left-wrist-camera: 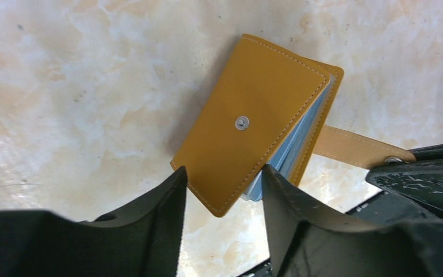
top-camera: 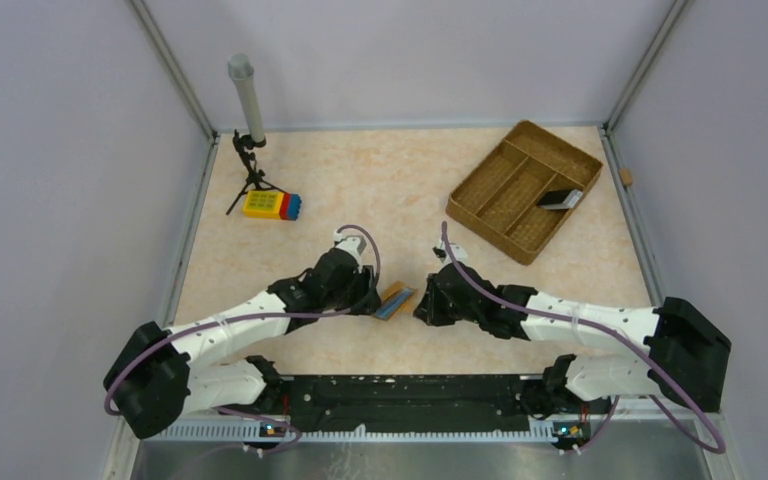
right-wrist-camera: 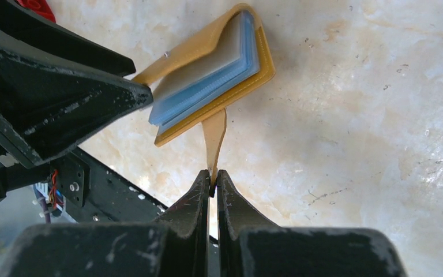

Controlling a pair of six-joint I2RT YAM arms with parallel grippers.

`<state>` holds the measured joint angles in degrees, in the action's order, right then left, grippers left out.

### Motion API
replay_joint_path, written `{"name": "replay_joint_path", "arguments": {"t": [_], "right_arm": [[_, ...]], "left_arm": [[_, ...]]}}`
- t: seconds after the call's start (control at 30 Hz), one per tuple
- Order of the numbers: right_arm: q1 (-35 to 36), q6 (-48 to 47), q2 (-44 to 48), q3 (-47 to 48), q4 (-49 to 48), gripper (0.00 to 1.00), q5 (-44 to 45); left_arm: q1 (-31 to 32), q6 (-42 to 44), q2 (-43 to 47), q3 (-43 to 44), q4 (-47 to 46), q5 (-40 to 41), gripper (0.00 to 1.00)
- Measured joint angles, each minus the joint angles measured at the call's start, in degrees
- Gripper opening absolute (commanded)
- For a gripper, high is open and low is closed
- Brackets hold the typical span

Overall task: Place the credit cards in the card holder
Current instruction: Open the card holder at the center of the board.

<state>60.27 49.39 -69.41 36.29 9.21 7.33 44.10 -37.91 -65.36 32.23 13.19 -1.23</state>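
The card holder, an orange-tan wallet with a metal snap stud, hangs between my two grippers just above the table. Its cover is partly lifted and shows light blue leaves stacked inside; I cannot tell cards from sleeves there. My right gripper is shut on the wallet's thin strap. My left gripper stands partly open, its fingers either side of the cover's lower corner. A dark and white flat thing, perhaps the credit cards, lies in the tray.
A brown woven compartment tray sits at the back right. A yellow, red and blue toy block lies at the back left beside a small tripod holding a grey tube. Walls close in three sides of the table.
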Motion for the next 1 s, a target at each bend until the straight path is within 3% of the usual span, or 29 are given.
{"name": "replay_joint_path", "arguments": {"t": [0.43, 0.57, 0.6, 0.7, 0.8, 1.0], "right_arm": [[0.0, 1.7, -1.9, -1.7, 3.7, 0.00, 3.9], [-1.0, 2.2, -3.6, -3.1, 3.9, 0.00, 5.0], [-1.8, 2.3, -3.9, -4.0, 3.5, 0.04, 4.7], [-5.1, 2.6, -4.1, -6.3, 3.0, 0.33, 3.5], [-6.7, 2.7, -2.0, -6.5, 3.7, 0.45, 2.8], [-6.8, 2.8, 6.3, -4.7, 7.6, 0.45, 2.7]], "left_arm": [[0.1, 6.1, -0.9, 0.5, -0.1, 5.6, 0.00], [0.1, 6.6, -3.2, 0.5, -1.3, 5.4, 0.00], [0.0, 6.4, -3.6, 0.5, -1.5, 5.4, 0.00], [0.0, 4.7, -4.2, -0.2, -3.0, 4.7, 0.00], [0.1, 1.9, -4.2, -2.1, -5.3, 3.3, 0.00], [0.2, -4.3, -3.2, -5.9, -8.7, 0.3, 0.00]]}}
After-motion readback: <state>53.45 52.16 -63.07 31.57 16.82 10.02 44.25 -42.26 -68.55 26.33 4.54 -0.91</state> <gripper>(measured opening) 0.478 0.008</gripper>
